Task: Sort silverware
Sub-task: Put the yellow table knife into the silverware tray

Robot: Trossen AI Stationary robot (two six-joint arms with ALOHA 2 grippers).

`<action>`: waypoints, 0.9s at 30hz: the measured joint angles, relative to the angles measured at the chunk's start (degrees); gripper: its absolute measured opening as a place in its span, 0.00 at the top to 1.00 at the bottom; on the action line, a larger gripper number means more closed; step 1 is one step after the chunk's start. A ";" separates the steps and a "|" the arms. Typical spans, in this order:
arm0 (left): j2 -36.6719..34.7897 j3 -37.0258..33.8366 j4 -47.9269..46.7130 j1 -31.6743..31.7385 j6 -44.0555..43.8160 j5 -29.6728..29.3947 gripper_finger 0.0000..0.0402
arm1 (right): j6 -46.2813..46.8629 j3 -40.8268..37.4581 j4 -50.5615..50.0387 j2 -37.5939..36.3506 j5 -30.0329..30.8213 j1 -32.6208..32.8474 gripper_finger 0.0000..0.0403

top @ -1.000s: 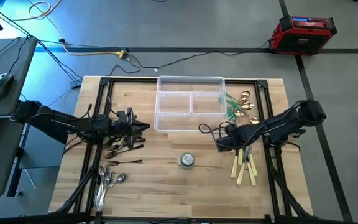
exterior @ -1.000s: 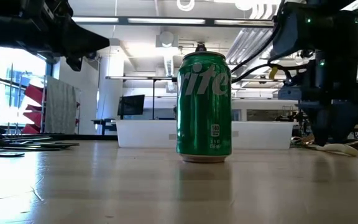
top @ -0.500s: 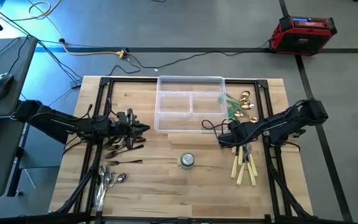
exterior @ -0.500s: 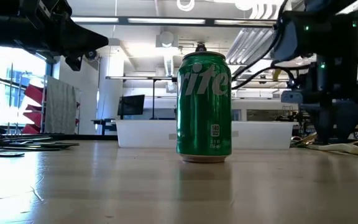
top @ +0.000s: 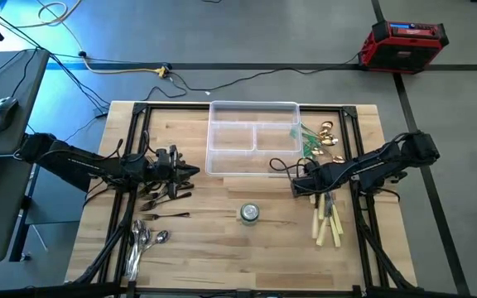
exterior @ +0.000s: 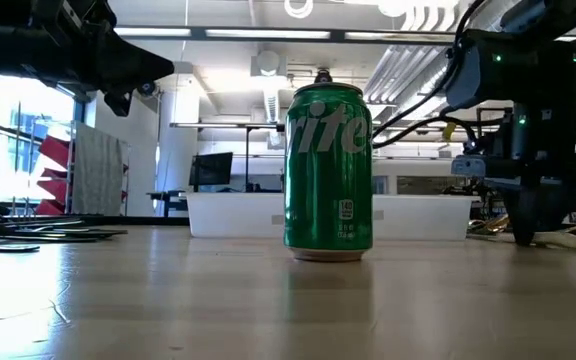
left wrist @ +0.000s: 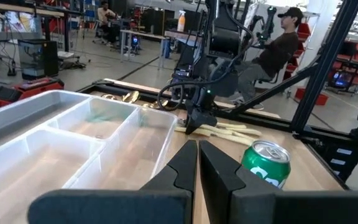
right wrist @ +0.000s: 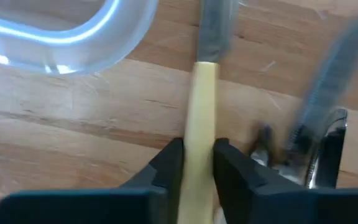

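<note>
A slim knife (right wrist: 205, 93) with a smooth cream handle and dull grey blade is lying on the pale wooden desk (top: 214, 228) beside the clear plastic tray (top: 253, 139), the right gripper (right wrist: 197, 163) reaching down with fingers clamping its handle, while the left gripper (left wrist: 197, 163) is hovering shut.

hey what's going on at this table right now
A two-armed robot is sorting cutlery. The right gripper has its jaws closed around the cream handle of a knife lying on the table, just below the clear tray. The left gripper waits shut above the dark forks. The tray looks empty, and a green can stands mid-table.
</note>
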 joint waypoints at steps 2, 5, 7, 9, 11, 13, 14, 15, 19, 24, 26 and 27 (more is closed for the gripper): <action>0.00 0.00 -0.22 -0.63 0.01 0.03 1.00 | -0.46 0.05 -0.59 -0.06 -0.35 -0.02 0.91; 0.00 0.00 -0.18 -1.39 0.02 0.08 1.00 | -0.09 1.78 -4.11 -0.04 -1.03 0.33 0.91; 0.00 0.00 -0.17 -1.70 0.04 -0.33 1.00 | -0.02 3.43 -9.02 -0.04 -2.39 0.63 0.91; -0.02 0.00 -0.02 -1.85 0.04 -0.81 1.00 | -0.02 5.67 -13.77 -0.40 -3.11 0.73 0.91; -0.02 0.00 0.04 -2.01 0.06 -1.34 1.00 | 0.05 8.02 -17.56 -0.55 -3.21 0.68 0.91; -0.02 0.00 0.04 -2.01 0.08 -1.38 1.00 | 0.22 9.93 -23.81 -0.55 -3.08 0.68 0.91; -0.02 0.00 0.04 -2.01 0.12 -1.38 1.00 | 0.43 11.18 -26.51 -0.59 -2.45 0.70 0.95; -0.02 0.00 0.02 -2.01 0.17 -1.38 1.00 | 0.39 12.49 -28.62 -0.70 -1.58 0.70 0.98; -0.04 0.00 -1.04 -2.31 -0.09 -1.41 1.00 | -0.89 18.60 -37.36 -0.70 1.53 0.70 0.99; -0.02 -0.02 -4.88 -4.63 -2.79 -1.43 1.00 | -5.42 27.01 -41.75 -0.72 6.62 0.31 0.99; -0.02 -0.04 -4.74 -5.23 -2.56 -1.68 1.00 | -6.11 28.39 -40.47 -0.76 6.56 -0.39 0.99; -0.04 -0.04 -4.57 -5.43 -2.54 -2.16 1.00 | -6.63 28.39 -39.65 -0.76 6.10 -0.73 0.99</action>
